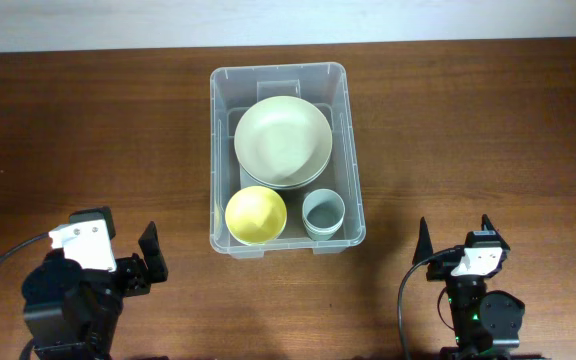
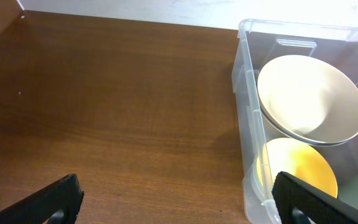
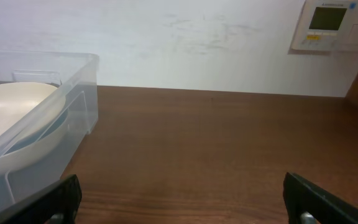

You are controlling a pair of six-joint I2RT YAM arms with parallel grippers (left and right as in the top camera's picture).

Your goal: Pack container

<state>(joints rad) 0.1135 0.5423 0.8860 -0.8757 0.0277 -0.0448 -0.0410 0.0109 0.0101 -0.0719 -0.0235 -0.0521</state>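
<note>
Dark wood-grain table (image 1: pixel 488 120) fills the scene. At the near edge stand the left arm (image 1: pixel 73 285) and right arm (image 1: pixel 478 300); the left jaws and right jaws are both spread wide and hold nothing. Between the arms and a little beyond them, near the middle of the table, sits the container (image 1: pixel 280 68): a clear plastic tub with rounded corners and a rimmed edge. Its long axis runs from the robot's side towards the far edge. Inside, a yellow bowl (image 1: pixel 256 215) sits at the near left and a pale grey-blue cup (image 1: pixel 323 212) at the near right. A large cream bowl (image 1: pixel 282 140) fills the far half, with another rim showing beneath it. Beyond the table rises a white wall (image 3: pixel 166 43) with a control panel (image 3: pixel 331 25).
</note>
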